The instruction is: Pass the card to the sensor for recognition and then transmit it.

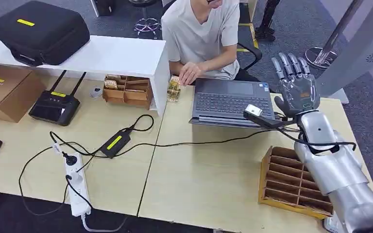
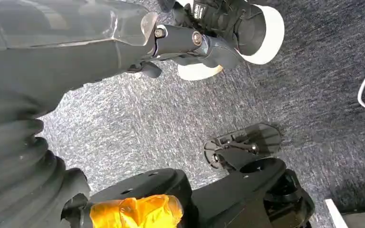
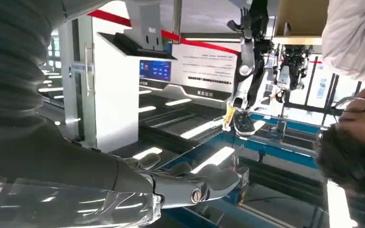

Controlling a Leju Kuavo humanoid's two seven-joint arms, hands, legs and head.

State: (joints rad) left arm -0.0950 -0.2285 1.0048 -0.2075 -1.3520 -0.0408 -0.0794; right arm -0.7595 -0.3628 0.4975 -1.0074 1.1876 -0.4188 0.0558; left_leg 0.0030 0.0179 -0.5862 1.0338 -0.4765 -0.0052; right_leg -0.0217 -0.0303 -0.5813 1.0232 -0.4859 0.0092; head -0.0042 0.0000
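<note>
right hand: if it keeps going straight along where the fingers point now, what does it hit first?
Probably nothing on the desk. The right hand is raised, fingers pointing up and away past the laptop, off the table's far edge. The right wrist view shows open room ahead. Depth is unclear.

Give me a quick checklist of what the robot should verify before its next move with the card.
1. Right hand free: ok, raised beside the laptop with fingers apart, holding nothing.
2. Card located: not ok, no card is plainly visible on the table.
3. Sensor located: cannot tell which device on the table it is.
4. Wooden rack near the right arm: cannot tell if any slot holds a card.
5. Person clear of the hand: ok, their hand rests left of the laptop, apart from the robot's.
6. Left hand: hangs over the floor, holding nothing.
</note>
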